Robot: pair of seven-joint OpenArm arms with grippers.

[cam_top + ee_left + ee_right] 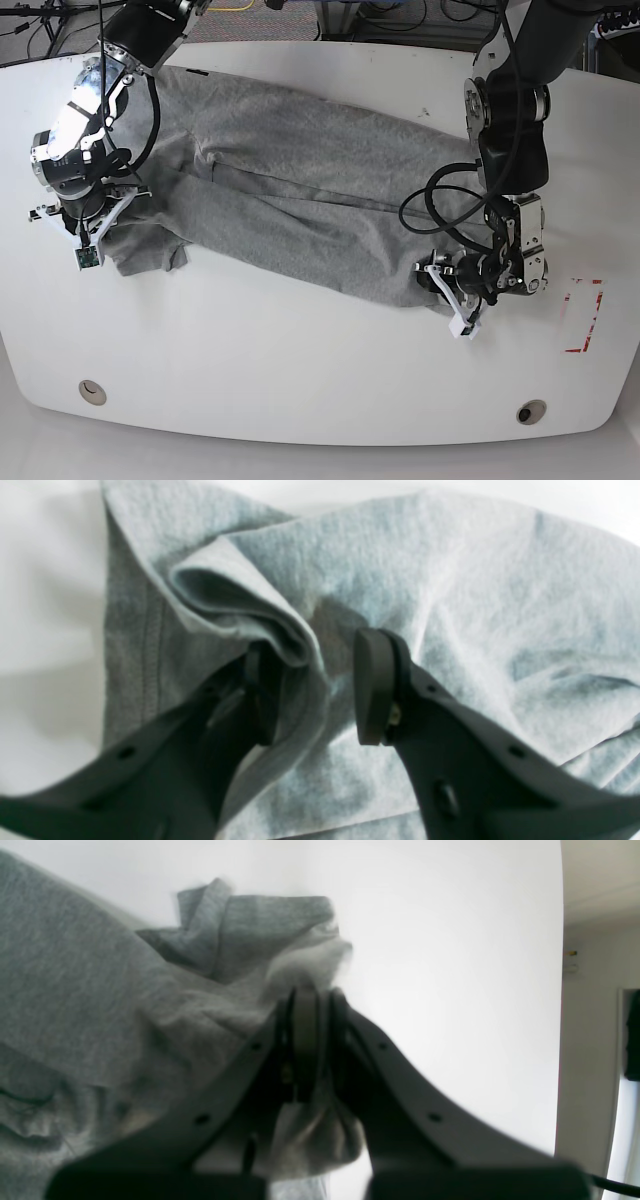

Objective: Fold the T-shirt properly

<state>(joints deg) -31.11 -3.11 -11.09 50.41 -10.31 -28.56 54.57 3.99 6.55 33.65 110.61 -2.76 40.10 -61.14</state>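
Note:
A grey T-shirt [300, 190] lies spread slantwise across the white table [300, 370]. My left gripper [317, 690] is at the shirt's lower right edge [450, 300]. Its jaws stand apart over a raised fold of cloth [240, 610], which rests against the left finger [265, 700]; the right pad [372, 685] is clear of it. At the shirt's left end, by the sleeve [145, 255], my right gripper [312, 1000] is shut on a bunch of grey fabric [260, 930], lifted well off the table.
A red outline mark [585, 315] is on the table to the right of the left arm. Two round holes [92, 391] [531, 411] sit near the front edge. Cables and gear lie beyond the table's far edge.

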